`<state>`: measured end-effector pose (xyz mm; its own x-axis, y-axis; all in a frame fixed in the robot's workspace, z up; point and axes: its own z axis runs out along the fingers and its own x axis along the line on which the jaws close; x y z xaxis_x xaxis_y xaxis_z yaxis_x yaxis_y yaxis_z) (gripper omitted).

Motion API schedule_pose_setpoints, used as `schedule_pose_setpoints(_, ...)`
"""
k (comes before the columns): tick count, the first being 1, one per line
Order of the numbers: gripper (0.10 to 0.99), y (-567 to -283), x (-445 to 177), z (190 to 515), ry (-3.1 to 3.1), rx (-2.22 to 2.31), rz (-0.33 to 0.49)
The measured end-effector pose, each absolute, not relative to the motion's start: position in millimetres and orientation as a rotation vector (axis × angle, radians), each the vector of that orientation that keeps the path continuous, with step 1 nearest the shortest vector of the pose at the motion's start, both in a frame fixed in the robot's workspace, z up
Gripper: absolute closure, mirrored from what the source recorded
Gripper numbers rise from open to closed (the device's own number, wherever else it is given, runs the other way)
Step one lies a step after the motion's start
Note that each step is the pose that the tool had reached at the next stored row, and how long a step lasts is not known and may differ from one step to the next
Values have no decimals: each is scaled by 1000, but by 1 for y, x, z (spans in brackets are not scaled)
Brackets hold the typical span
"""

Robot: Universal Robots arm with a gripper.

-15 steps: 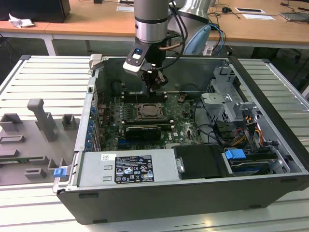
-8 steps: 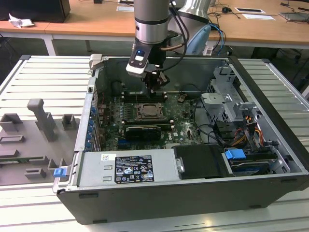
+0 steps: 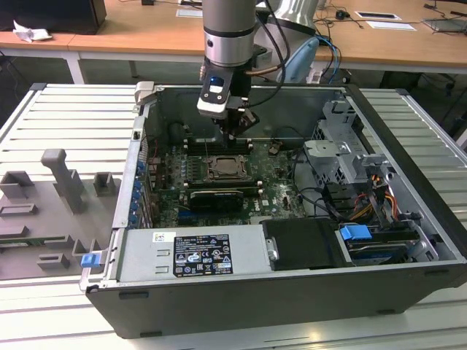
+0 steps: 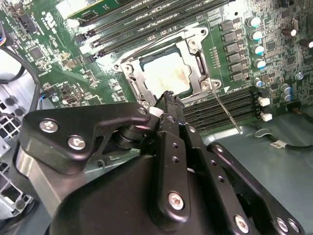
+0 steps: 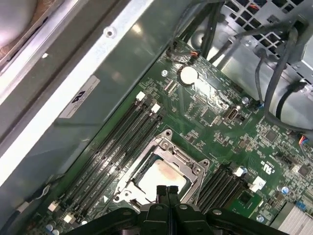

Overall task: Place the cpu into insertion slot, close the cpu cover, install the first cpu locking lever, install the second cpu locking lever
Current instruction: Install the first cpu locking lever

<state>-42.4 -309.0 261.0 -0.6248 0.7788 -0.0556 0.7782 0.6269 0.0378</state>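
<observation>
Black jaws are hanging closest to the lens in both wrist views, and their tips are pressing together with nothing visible between them. They are pointing down at one edge of the cpu cover (image 4: 195, 58); I cannot tell if they are touching it. This silver frame is lying flat over the insertion slot (image 3: 223, 167), and the cpu (image 4: 164, 76) is sitting inside, its pale metal face showing through the square cut-out. In the first wrist view the cpu (image 5: 161, 176) is resting just beyond the tips, with the cover (image 5: 188, 159) framing it.

Beside the cover, a thin metal lever (image 4: 227, 113) is standing up beside the long black memory slots (image 4: 220, 105), its free end pointing away from the socket. More memory slots (image 5: 117, 142) are running along the other side, on the green board (image 5: 220, 122), where a round coin battery (image 5: 187, 74) is also shining.

In the exterior view, the arm (image 3: 228, 33) is reaching down into the open computer case (image 3: 408, 146), which is lying on a grey ribbed table (image 3: 58, 124). Grey fixtures (image 3: 66, 179) are standing on the table toward the exterior view's left.
</observation>
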Motion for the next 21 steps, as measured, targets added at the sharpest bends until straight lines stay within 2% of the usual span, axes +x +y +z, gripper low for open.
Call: schedule_pose_setpoints(21, 980, -309, -43, 258, 3026, 763, 61)
